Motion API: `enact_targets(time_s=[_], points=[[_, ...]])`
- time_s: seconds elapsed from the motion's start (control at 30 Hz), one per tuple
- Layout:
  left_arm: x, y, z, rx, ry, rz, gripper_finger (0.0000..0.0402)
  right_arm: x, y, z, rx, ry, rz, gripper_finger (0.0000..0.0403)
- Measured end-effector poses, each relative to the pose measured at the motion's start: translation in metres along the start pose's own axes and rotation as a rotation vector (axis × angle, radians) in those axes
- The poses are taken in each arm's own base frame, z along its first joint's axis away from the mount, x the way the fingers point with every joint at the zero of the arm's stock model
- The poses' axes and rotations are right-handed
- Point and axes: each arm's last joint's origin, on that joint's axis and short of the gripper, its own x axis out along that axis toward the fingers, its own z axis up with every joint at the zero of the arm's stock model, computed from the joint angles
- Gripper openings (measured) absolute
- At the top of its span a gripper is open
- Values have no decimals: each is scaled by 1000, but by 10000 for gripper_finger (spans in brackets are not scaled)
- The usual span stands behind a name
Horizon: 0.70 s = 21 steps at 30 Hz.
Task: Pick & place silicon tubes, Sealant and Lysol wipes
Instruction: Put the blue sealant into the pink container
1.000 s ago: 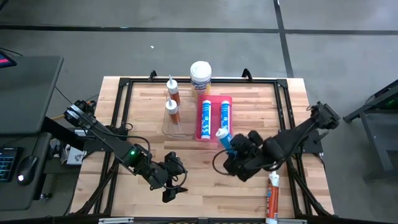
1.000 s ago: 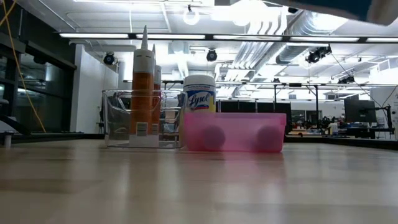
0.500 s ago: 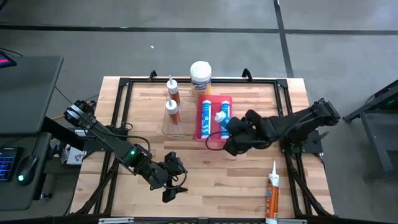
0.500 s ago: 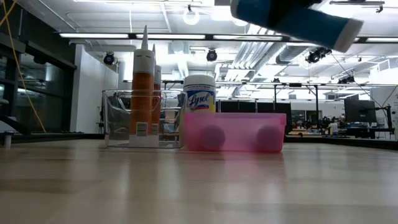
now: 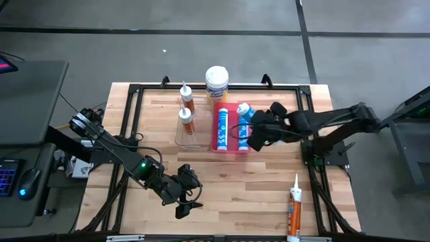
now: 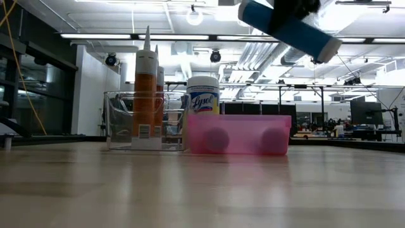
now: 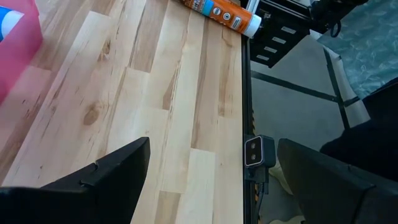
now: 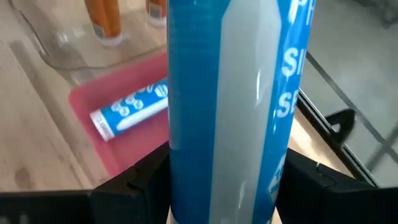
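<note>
Right gripper point(image 5: 259, 133), clamped on a blue tube point(image 5: 244, 115), hangs over the pink tray point(image 5: 232, 150) with two tubes inside; the left gripper point(image 5: 183, 195) waits open near the table's front, with orange cartridge point(image 5: 293, 210) and wipes point(image 5: 216, 83) seemingly still unplaced.

The pink tray point(image 5: 232, 144) sits mid-table. In it lie two tubes point(image 5: 223, 128); above its right side the right gripper point(image 5: 254, 128) holds another tube point(image 5: 243, 114). Left of the tray stands a clear bin point(image 5: 189, 138) with two cartridges point(image 5: 187, 101). Behind the tray stands the Lysol wipes point(image 5: 216, 83). A loose cartridge point(image 5: 293, 214) lies well right of the tray, at the table's near edge.
</note>
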Motion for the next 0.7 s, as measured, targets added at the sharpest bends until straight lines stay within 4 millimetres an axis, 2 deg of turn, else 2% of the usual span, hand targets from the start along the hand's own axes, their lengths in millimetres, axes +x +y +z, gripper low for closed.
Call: enact_targets(time_s=[0.17,0.33,0.53,0.7], points=[[0,0,0,0,0,0,346,9,-18,-28,143,-145,138,210],[0,0,0,0,0,0,346,28,-30,-44,361,-242,289,210],[0,0,0,0,0,0,346,51,-38,-39,558,-247,412,209],[0,0,0,0,0,0,346,60,-46,-25,729,-291,473,209]])
